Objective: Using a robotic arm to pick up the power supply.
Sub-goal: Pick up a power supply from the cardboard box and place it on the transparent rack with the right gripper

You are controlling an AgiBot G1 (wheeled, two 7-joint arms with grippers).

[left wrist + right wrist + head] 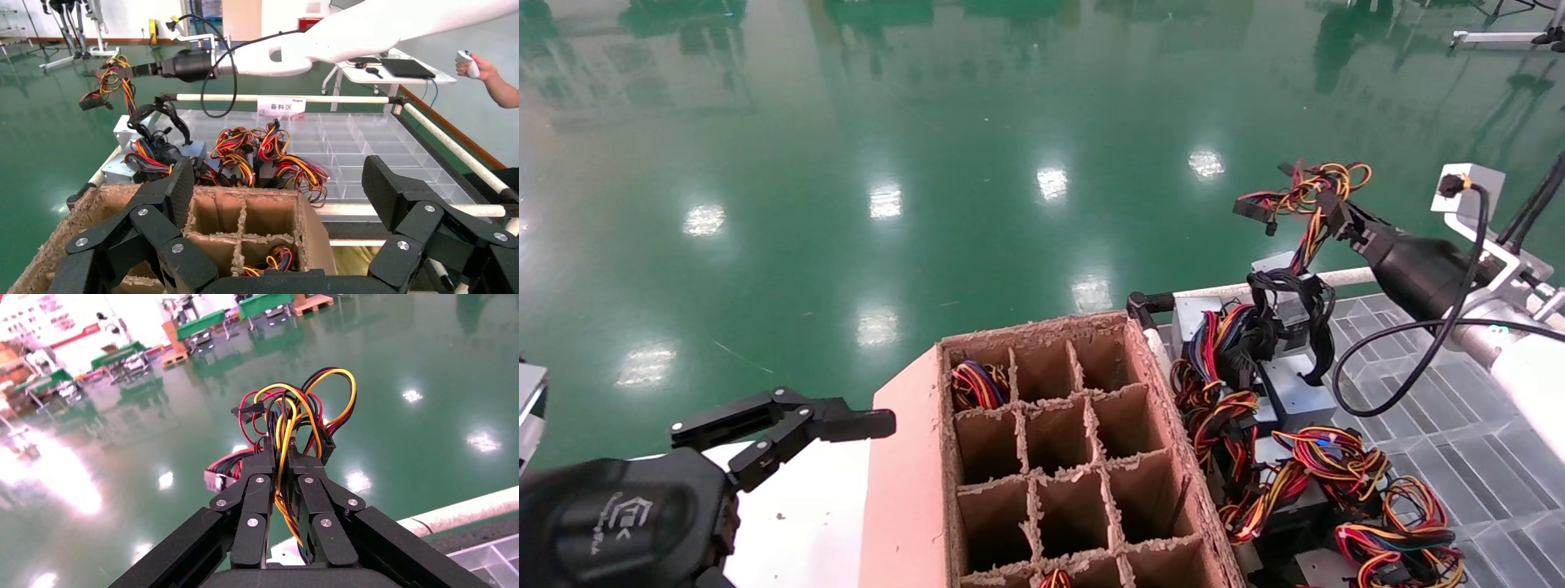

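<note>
My right gripper (1339, 214) (280, 450) is raised above the far end of the pile and is shut on a bundle of red, yellow, orange and black wires (1310, 189) (294, 407) with black connectors. These wires belong to the power supply and run down toward a grey box (1275, 263) at the pile's far end. A thick black cable loop (1307, 318) partly covers that box. The left wrist view shows the same right gripper (131, 71) holding the wires (110, 76). My left gripper (789, 425) (281, 184) is open and empty, left of the carton.
A brown divided carton (911, 490) stands in front; some of its cells hold wires (977, 384). Several wired power supplies (1336, 474) lie piled on a clear compartment tray (1459, 457) behind a white rail (1238, 287). A person's hand (483, 64) holds a controller.
</note>
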